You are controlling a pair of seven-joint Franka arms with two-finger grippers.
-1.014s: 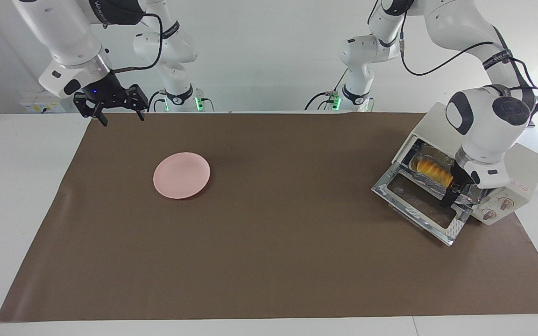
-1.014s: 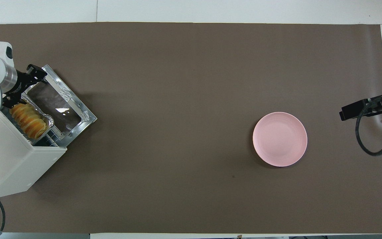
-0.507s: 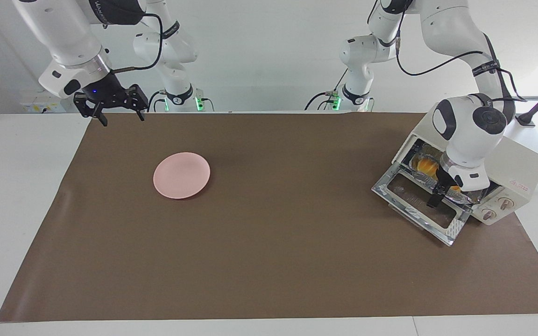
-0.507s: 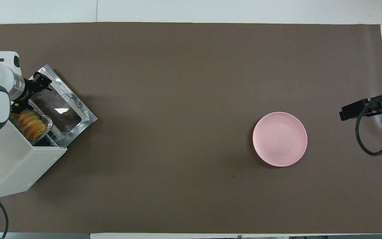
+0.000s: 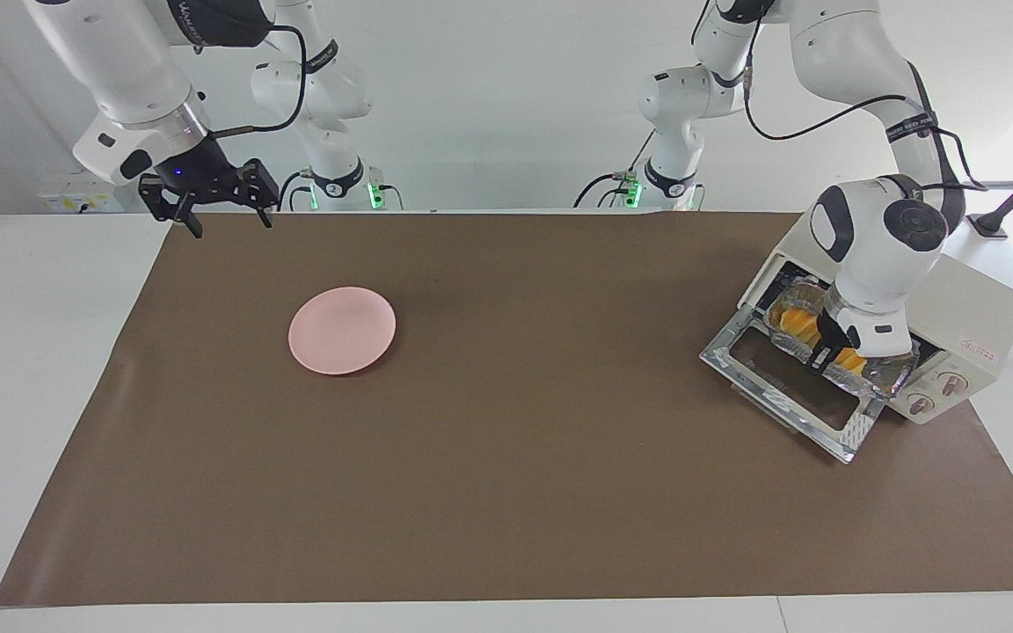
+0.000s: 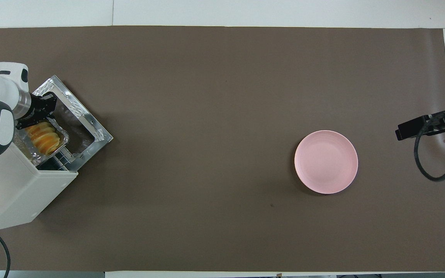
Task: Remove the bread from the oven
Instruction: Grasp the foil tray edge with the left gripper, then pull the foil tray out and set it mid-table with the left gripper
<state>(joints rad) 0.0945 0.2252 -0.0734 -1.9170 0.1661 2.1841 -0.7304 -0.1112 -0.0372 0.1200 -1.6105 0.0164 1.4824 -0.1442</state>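
The cream-white oven [image 5: 964,308] stands at the left arm's end of the table with its glass door [image 5: 788,387] dropped open. The yellow-orange ridged bread [image 5: 790,321] lies in a crinkled foil tray [image 5: 889,378] at the oven's mouth. My left gripper [image 5: 830,350] is down at the foil tray, with orange showing on both sides of it in the facing view. In the overhead view the left gripper [image 6: 37,114] covers one end of the bread [image 6: 44,138]. My right gripper [image 5: 227,221] waits open and empty over the right arm's end of the mat.
A pink plate [image 5: 342,330] lies on the brown mat toward the right arm's end, also in the overhead view [image 6: 326,161]. The oven's knobs [image 5: 937,393] face away from the robots. A black cable runs from the oven [image 6: 10,185].
My left gripper has moved down a little at the oven's mouth. The foil tray and bread have shifted slightly outward. The right arm has not moved.
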